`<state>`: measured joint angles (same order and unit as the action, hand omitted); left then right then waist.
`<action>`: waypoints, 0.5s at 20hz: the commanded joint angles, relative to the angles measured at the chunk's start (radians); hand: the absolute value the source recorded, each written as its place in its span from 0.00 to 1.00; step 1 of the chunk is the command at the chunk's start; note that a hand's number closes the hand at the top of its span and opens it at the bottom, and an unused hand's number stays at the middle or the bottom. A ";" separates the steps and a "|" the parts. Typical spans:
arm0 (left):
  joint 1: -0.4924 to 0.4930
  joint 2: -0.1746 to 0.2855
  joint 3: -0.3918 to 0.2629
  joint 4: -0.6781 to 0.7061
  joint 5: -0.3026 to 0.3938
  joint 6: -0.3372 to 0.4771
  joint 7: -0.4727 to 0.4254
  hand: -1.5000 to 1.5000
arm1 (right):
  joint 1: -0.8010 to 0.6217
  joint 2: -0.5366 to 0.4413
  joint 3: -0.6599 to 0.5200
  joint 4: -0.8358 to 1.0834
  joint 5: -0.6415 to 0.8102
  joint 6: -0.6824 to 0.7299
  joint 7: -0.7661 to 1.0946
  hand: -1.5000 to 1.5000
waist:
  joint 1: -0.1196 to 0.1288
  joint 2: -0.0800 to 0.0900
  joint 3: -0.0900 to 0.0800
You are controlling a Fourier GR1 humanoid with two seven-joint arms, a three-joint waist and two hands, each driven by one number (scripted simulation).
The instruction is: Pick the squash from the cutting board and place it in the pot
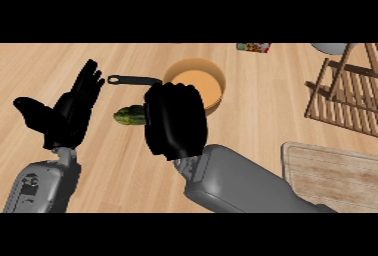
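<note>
A dark green squash (131, 116) pokes out from the left side of my right hand (176, 120), whose fingers are curled round it. That hand hovers just in front of the tan pot (198, 80), covering its near left rim. The pot's black handle (134, 79) points left. My left hand (70, 112) rests open at the left with fingers up, apart from the squash. The light wooden cutting board (332, 175) lies at the lower right with nothing on it. Most of the squash is hidden by my right hand.
A slatted wooden rack (347, 90) stands at the right, beyond the cutting board. A small colourful box (253, 47) and a grey round dish (331, 47) sit at the counter's far edge. Bare wooden counter (44, 65) spreads to the left.
</note>
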<state>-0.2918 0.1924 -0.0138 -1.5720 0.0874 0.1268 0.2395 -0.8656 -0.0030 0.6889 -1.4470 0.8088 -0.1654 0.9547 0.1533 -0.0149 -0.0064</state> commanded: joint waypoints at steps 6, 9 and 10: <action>-0.028 0.001 0.031 0.022 0.000 0.021 -0.008 0.50 | -0.324 0.003 0.033 0.075 0.104 -0.156 0.388 1.00 | -0.038 0.006 0.000; -0.010 0.019 0.037 0.011 0.000 0.009 -0.011 0.50 | -0.367 0.003 0.015 0.150 0.103 -0.198 0.413 1.00 | -0.034 0.014 0.001; 0.005 0.020 0.043 0.022 0.004 0.004 -0.025 0.50 | -0.369 0.002 0.020 0.127 0.080 -0.207 0.438 1.00 | -0.045 0.014 0.001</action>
<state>-0.2977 0.2058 0.0163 -1.5547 0.0889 0.1320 0.2257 -1.1669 -0.0115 0.7047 -1.3537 0.8973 -0.2675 1.1471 0.1214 -0.0065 -0.0062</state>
